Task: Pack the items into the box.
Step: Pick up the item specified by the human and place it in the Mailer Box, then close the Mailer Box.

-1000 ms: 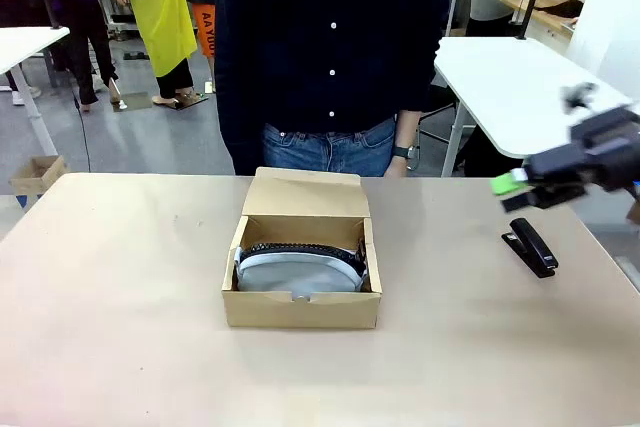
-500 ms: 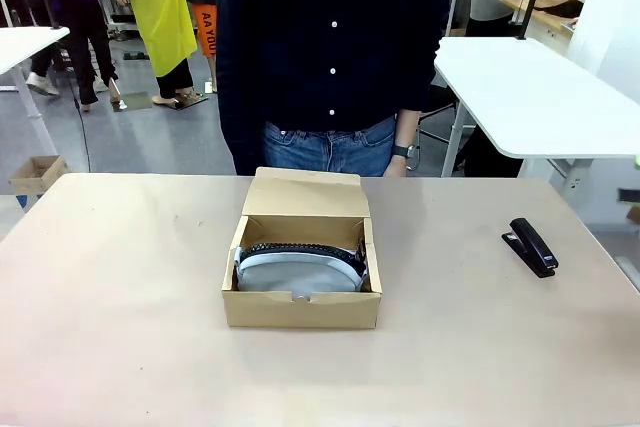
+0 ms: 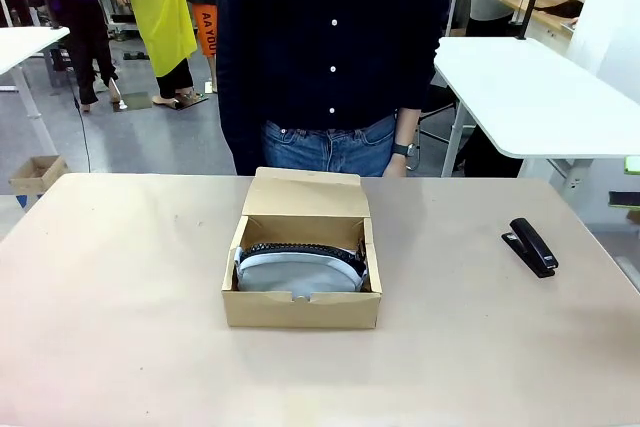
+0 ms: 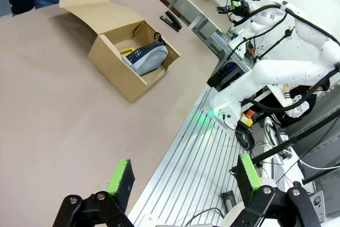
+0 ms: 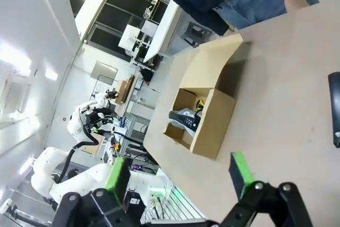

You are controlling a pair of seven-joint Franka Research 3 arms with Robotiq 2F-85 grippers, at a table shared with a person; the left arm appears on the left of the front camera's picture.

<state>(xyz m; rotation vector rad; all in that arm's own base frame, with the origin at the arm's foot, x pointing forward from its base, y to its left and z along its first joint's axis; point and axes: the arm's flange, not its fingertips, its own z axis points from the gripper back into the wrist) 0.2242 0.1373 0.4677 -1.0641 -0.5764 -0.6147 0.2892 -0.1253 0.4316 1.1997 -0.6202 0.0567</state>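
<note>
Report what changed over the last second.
The right gripper, open and empty, withdrew rightward from above the stapler to the front view's right edge. Nothing was gripped or released. The box, lid up, the pouch inside it and the stapler stayed put.

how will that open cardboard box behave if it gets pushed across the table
The box would probably slide rather than tip: it sits low and flat on the smooth table. Its thin cardboard walls may flex under a push. The raised lid flap looks hinged, so it would likely swing if caught.
</note>
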